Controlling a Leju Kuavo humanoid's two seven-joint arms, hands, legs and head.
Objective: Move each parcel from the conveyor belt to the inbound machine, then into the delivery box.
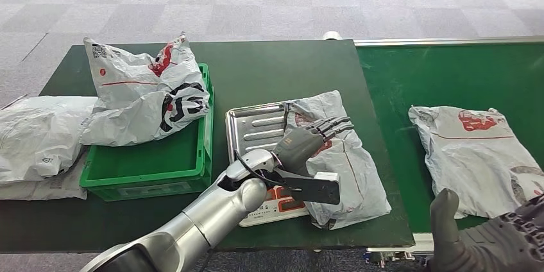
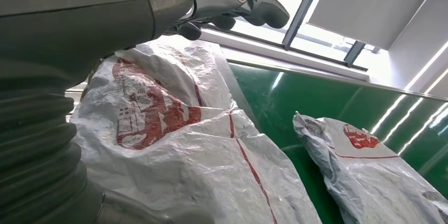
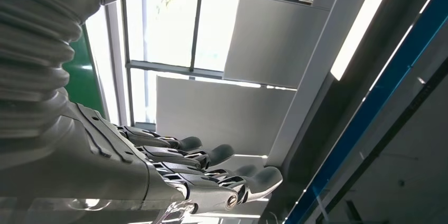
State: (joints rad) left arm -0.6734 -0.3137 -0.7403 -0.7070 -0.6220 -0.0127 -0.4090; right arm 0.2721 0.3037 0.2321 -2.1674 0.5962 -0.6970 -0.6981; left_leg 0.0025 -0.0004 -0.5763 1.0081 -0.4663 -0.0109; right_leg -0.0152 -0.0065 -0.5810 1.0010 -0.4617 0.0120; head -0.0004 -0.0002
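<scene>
Parcels in view numbered five, all crinkled grey-white plastic mailer bags with red and black print. One parcel on the tray (image 1: 349, 163) lay across a ribbed metal tray (image 1: 253, 127) of the inbound machine (image 1: 276, 204), directly under the left hand (image 1: 308, 142); its fingers (image 1: 333, 127) were stretched flat and slightly spread over the bag's top face, apparently resting on it and gripping nothing. A second parcel on the belt (image 1: 478, 156) lay flat on the green conveyor belt (image 1: 442, 73), just ahead of the right hand (image 1: 494, 240), whose fingers (image 3: 211, 158) were extended side by side and held nothing. A third parcel in the box (image 1: 151, 89) slumped over the green plastic delivery box (image 1: 154, 166). Two more loose parcels (image 1: 38, 134) lay stacked on the dark worktop (image 1: 282, 67) beside that box, well apart from both hands.
</scene>
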